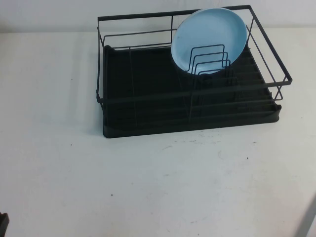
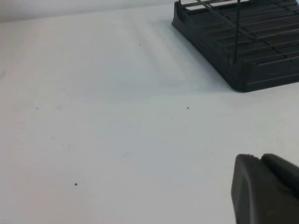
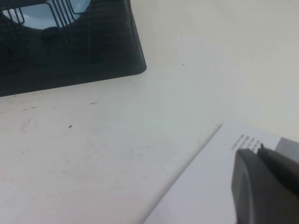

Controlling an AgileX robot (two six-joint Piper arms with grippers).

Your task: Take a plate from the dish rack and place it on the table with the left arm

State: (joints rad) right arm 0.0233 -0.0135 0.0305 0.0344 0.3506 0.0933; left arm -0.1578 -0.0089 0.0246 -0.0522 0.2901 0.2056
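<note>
The light blue plate (image 1: pixel 207 30) stands tilted in the back right part of the black dish rack (image 1: pixel 148 74), leaning behind short upright wire dividers. A sliver of the plate (image 3: pixel 37 16) also shows in the right wrist view. My left gripper (image 2: pixel 258 157) is shut and empty, low over the white table (image 1: pixel 148 187), well short of the rack's near left corner (image 2: pixel 252 65). In the high view only a dark bit of the left arm (image 1: pixel 2 224) shows at the bottom left corner. My right gripper (image 3: pixel 258 148) is shut and empty near the table's front right.
A white sheet with small printed text (image 3: pixel 205 186) lies beside the table edge under the right gripper. The rack's front right corner (image 3: pixel 131 60) is some way ahead of it. Open white table lies in front of the rack.
</note>
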